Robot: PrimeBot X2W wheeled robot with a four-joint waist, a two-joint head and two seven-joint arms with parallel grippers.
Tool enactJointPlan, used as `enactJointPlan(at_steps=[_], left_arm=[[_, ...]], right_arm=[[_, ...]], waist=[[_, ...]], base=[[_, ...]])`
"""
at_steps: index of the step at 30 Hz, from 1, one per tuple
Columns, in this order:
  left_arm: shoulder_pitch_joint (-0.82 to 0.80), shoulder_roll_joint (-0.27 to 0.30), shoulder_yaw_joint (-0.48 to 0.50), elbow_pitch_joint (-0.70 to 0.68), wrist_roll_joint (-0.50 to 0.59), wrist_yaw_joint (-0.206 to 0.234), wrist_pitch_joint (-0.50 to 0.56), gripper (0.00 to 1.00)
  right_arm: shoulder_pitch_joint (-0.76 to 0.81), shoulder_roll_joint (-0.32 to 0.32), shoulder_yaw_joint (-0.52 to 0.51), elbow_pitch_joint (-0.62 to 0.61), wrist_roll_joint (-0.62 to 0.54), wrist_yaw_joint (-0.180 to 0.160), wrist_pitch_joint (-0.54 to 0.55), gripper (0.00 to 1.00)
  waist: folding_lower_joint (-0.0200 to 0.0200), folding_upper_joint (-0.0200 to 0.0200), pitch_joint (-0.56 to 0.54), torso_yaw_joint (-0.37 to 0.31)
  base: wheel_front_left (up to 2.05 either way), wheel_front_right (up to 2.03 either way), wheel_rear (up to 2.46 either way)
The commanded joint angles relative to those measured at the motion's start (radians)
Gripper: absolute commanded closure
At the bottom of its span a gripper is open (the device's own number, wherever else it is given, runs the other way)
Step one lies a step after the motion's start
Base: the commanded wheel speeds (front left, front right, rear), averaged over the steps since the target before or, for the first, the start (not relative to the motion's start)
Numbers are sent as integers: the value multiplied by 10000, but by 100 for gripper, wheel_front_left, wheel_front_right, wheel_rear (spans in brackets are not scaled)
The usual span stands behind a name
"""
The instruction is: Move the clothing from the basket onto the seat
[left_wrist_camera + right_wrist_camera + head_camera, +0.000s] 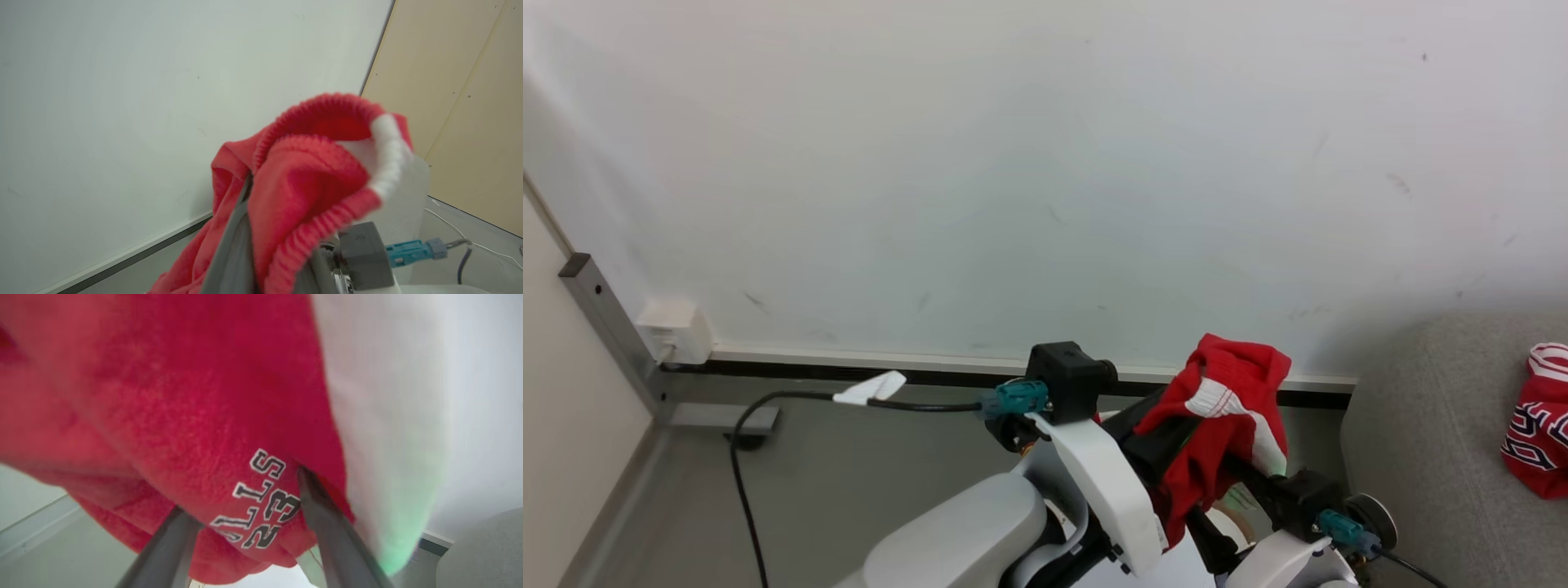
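Observation:
My left gripper (1186, 402) is shut on a red garment with a broad white stripe (1223, 408), holding it up in front of the wall. In the left wrist view the fingers (231, 249) vanish into the bunched red cloth (302, 179). My right gripper (241, 490) stands open under the same garment (184, 408), which drapes over its spread fingers (327, 531); small black letters and "23" show between them. A red jersey (1539, 433) lies on the grey seat (1429, 457) at the far right. The basket is out of view.
A white wall (1045, 163) with a dark skirting strip runs across ahead. Over the grey floor at the left, a black cable (743, 457) hangs from my left wrist camera; a wall box (676, 331) sits beside a metal post (609, 327). A beige panel (461, 114) shows to one side.

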Motion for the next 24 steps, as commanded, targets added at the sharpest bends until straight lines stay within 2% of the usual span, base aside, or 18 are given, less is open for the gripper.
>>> enactJointPlan(at_steps=[1, 2, 3, 12, 21, 22, 24], left_arm=[[153, -16, -16, -73, -66, -33, 48, 100], [191, -24, -34, -95, -94, -34, 72, 100], [218, -9, -50, -100, -109, -26, 82, 100], [359, 278, 204, 224, -255, 191, -79, 100], [610, 541, 420, 850, -414, 329, -402, 100], [645, 569, 413, 911, -411, 338, -392, 98], [749, 611, 399, 998, -390, 323, -479, 67]], right_arm=[[-216, 20, -29, 88, 96, -22, -81, 0], [-284, 45, -44, 139, 166, -22, -94, 43], [-366, 74, -78, 63, 206, -22, -83, 100], [30, 142, -322, -644, 555, -22, -87, 100], [1080, -48, -1385, -2363, 1730, -22, -91, 100], [1197, -42, -1546, -2563, 1901, -22, -90, 100], [1400, -26, -1840, -2985, 2280, -22, -90, 100]], waist=[[0, 0, -64, 117], [0, 0, -75, 152], [0, 0, -82, 172], [0, 0, -62, 91], [0, 0, 65, -128], [0, 0, 89, -164], [0, 0, 132, -245]], base=[[0, 0, 0], [0, 0, 0], [0, 0, 0], [0, 0, 0], [0, 0, 0], [0, 0, 0], [0, 0, 0]])
